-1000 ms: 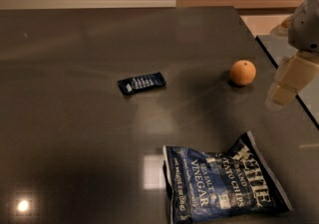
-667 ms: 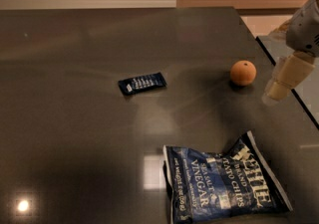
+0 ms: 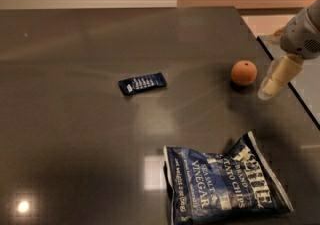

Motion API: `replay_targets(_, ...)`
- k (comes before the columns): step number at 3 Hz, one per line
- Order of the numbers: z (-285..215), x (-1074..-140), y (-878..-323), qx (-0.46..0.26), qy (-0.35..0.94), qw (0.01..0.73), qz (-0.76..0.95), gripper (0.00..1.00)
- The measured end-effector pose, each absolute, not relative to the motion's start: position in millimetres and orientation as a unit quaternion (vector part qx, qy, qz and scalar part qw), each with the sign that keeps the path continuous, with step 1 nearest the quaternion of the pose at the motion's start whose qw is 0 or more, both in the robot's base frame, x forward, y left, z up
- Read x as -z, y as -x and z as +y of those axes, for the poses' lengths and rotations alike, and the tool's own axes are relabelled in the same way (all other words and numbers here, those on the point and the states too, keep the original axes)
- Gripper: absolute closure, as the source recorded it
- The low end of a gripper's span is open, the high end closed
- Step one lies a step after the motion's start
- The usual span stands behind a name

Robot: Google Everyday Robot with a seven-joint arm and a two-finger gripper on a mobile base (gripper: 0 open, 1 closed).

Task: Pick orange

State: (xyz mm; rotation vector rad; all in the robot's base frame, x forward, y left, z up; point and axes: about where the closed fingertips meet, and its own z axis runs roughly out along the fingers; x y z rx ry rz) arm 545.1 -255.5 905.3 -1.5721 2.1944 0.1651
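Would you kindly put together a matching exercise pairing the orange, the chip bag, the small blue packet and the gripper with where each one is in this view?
Things:
1. orange
2. chip bag
3. small blue packet
4. gripper

Places:
a. near the middle of the table
b. at the right edge of the view, just right of the orange
c. lower right, lying flat, nearest the camera
d. on the table's right part, between the packet and the gripper

Pairs: 1-d, 2-c, 3-a, 4-b.

The pincer (image 3: pixel 270 89) hovers just right of the orange (image 3: pixel 244 73), behind the chip bag (image 3: pixel 225 184).
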Motion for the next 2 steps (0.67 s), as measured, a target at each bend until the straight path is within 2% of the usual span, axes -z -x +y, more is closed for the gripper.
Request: replay_targets(2,-259.3,-865.9,-577.3,-0.085,0.563,0.210,0.795,0.00)
